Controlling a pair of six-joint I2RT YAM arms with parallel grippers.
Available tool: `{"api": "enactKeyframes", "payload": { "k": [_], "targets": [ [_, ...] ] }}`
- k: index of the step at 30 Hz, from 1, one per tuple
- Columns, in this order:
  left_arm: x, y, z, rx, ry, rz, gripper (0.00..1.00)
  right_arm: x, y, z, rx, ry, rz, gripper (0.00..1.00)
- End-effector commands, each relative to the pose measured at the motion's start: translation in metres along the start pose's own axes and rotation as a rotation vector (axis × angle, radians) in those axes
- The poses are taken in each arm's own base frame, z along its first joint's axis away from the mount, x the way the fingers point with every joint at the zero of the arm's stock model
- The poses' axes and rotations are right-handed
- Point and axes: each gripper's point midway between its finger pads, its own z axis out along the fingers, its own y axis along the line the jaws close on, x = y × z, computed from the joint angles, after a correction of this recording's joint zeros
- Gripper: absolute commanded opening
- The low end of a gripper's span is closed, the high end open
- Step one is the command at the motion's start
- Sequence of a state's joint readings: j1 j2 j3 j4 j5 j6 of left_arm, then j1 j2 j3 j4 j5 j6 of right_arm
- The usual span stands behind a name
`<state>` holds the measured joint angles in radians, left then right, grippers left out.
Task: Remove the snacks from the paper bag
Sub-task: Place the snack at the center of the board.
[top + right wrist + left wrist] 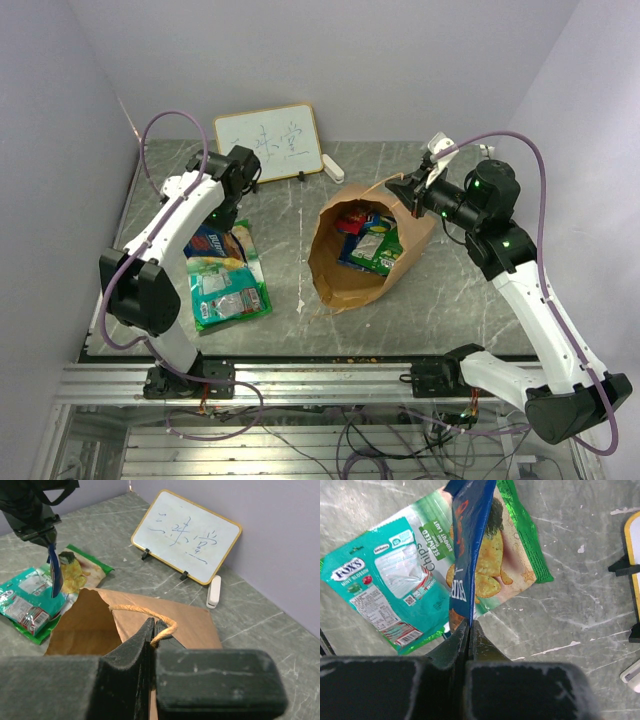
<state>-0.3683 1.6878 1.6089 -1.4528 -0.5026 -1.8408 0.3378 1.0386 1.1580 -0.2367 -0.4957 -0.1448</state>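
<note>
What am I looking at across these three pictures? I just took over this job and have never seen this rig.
Two robot arms are bolted at the table's near edge. The top picture looks down from above and behind them; the other two come from a camera on each wrist.

The left hand is shut on a blue snack packet, holding it above the green chips packet and the teal candy packet lying on the table.

The right hand pinches the paper bag at its handle, keeping the mouth open. More snacks are still inside.

Behind stand a whiteboard and a small white eraser.
</note>
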Motion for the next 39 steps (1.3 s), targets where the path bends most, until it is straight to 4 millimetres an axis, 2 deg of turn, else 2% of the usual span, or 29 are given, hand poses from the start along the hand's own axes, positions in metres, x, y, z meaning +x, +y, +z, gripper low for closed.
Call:
{"api": "enactKeyframes", "payload": {
  "k": [1, 4, 9, 15, 20, 24, 27, 39],
  "targets": [
    [0.010, -0.018, 0.003, 0.000, 0.068, -0.079, 0.07, -0.008, 0.001, -0.001, -0.005, -0.027, -0.006, 0.00],
    [0.011, -0.023, 0.006, -0.019, 0.060, -0.080, 0.07, -0.008, 0.002, 0.000, -0.011, -0.029, -0.003, 0.00],
    [0.028, -0.030, 0.020, -0.027, 0.140, -0.131, 0.07, -0.008, 0.001, 0.002, -0.011, -0.032, 0.000, 0.00],
    [0.032, -0.050, 0.026, 0.008, 0.184, -0.175, 0.07, -0.007, 0.003, 0.005, -0.024, -0.033, 0.005, 0.00],
    [0.032, -0.055, 0.035, 0.002, 0.218, -0.227, 0.07, -0.011, 0.003, 0.005, -0.029, -0.037, 0.008, 0.00],
    [0.025, -0.061, 0.044, 0.003, 0.205, -0.262, 0.07, -0.013, 0.001, 0.004, -0.018, -0.036, 0.000, 0.00],
    [0.022, -0.062, 0.053, -0.017, 0.209, -0.274, 0.07, -0.013, 0.001, 0.002, -0.011, -0.032, -0.005, 0.00],
    [0.031, -0.054, 0.069, -0.056, 0.223, -0.264, 0.09, -0.013, -0.001, 0.003, -0.009, -0.032, -0.007, 0.00]
  ]
}}
